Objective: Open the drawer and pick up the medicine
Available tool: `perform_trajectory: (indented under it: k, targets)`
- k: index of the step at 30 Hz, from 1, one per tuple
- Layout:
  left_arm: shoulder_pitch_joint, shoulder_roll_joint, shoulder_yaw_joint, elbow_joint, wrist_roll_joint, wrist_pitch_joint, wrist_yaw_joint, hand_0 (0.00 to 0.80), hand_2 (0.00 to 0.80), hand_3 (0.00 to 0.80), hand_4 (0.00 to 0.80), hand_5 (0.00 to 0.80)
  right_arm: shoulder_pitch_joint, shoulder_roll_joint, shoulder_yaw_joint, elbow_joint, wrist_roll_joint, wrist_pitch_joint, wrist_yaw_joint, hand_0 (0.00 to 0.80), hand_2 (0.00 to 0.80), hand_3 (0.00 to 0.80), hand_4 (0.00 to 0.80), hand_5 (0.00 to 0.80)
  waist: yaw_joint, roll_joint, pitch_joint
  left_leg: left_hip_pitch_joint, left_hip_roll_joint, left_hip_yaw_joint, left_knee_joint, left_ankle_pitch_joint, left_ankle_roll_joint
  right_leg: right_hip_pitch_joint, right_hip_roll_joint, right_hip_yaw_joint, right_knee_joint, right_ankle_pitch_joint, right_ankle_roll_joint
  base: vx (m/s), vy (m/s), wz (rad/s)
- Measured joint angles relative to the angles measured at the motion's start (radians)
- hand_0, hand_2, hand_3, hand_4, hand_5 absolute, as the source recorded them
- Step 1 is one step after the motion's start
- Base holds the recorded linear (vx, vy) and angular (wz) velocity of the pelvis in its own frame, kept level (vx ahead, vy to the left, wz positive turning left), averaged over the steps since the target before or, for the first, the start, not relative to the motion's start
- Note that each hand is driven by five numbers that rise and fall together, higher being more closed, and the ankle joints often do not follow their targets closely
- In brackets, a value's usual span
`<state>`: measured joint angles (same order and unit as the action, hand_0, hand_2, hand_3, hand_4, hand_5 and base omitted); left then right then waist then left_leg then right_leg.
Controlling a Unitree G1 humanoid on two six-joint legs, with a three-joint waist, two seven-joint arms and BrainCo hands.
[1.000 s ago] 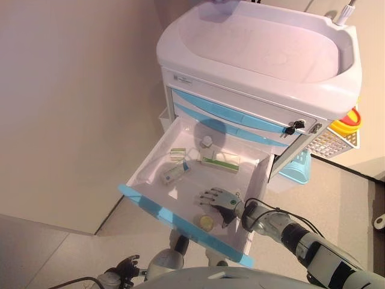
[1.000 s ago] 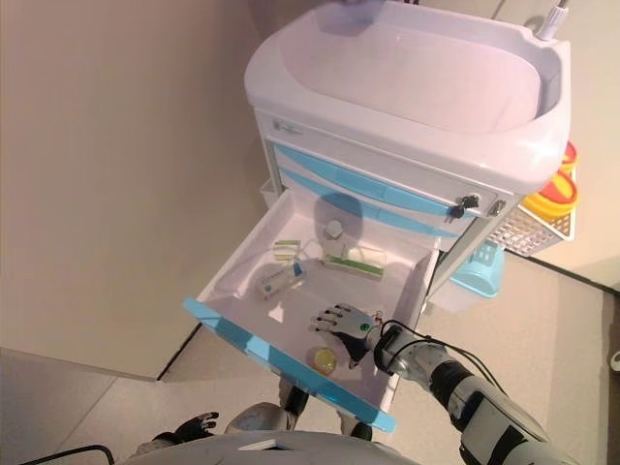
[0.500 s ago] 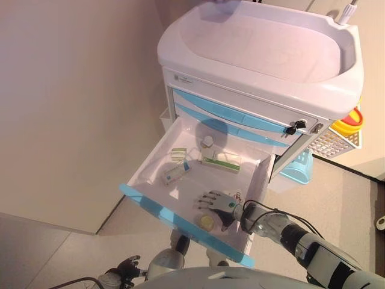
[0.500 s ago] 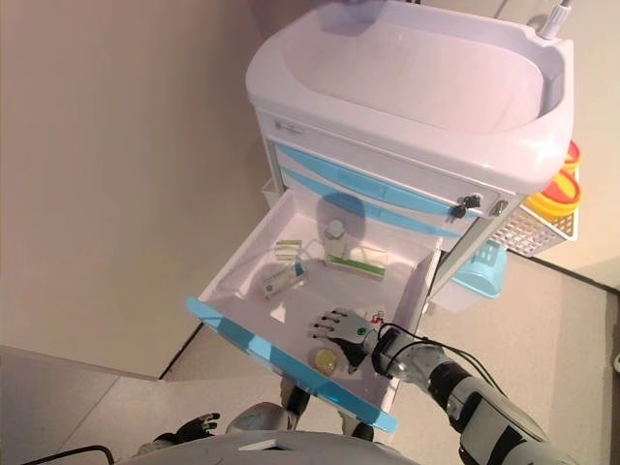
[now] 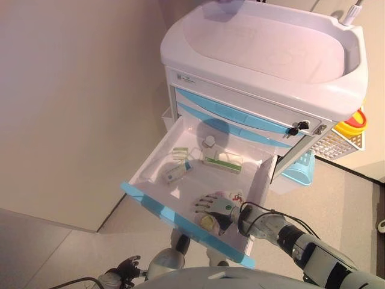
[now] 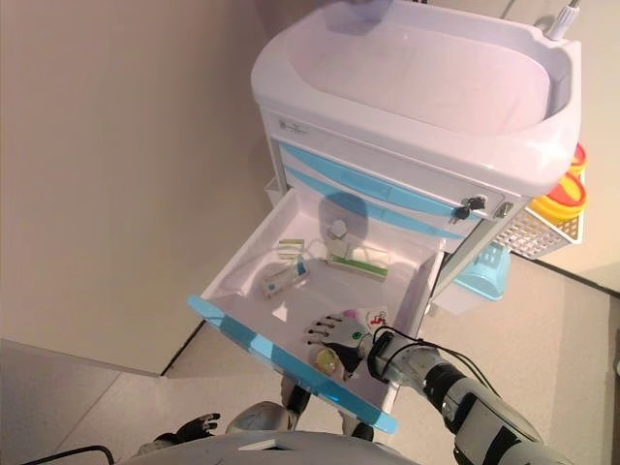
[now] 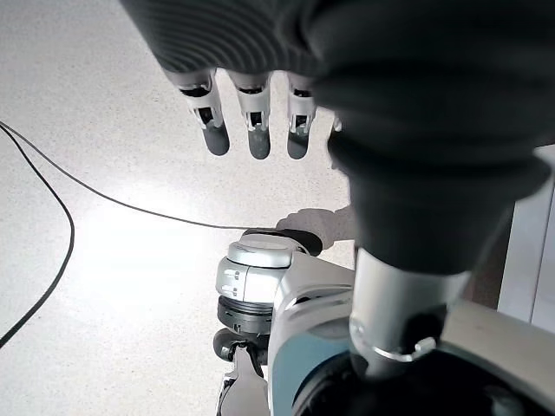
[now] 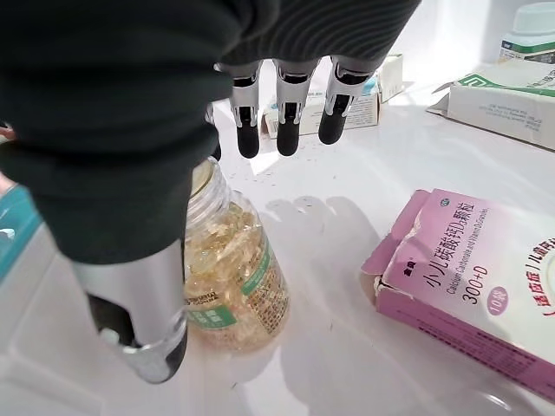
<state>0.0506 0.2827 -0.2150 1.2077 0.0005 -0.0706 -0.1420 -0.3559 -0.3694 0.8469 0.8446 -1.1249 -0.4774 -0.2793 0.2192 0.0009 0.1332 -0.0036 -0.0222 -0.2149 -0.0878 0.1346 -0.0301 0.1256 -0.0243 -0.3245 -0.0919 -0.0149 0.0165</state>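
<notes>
A clear plastic jar of yellow capsules stood near the front of the open white drawer with its blue front edge, beside a pink cardboard medicine box. The right robot hand hovered over the jar, fingers straight and spread, thumb alongside it, gripping nothing. The left robot hand hung relaxed over the pale speckled floor.

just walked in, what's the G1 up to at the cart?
The white drawer with a blue front is already pulled out. The right robot hand is inside it, fingers straight, thumb beside the clear bottle of yellow capsules, not yet gripping it. A pink medicine box lies nearby. The left robot hand hangs open over the floor.
</notes>
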Motion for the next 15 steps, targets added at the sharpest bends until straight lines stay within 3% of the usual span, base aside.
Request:
perform_trajectory:
  k: [15]
  targets:
    - [0.0, 0.001, -0.013, -0.001, 0.0, 0.0, 0.001, 0.0, 0.0, 0.0, 0.0, 0.0, 0.002, 0.003, 0.017, 0.001, -0.004, 0.001, 0.0, 0.0, 0.0, 0.0, 0.0, 0.0, 0.001, 0.0, 0.0, -0.002, 0.0, -0.007, 0.0, 0.002, 0.0, 0.001, 0.0, -0.008, 0.0, 0.0, 0.0, 0.0, 0.0, 0.0]
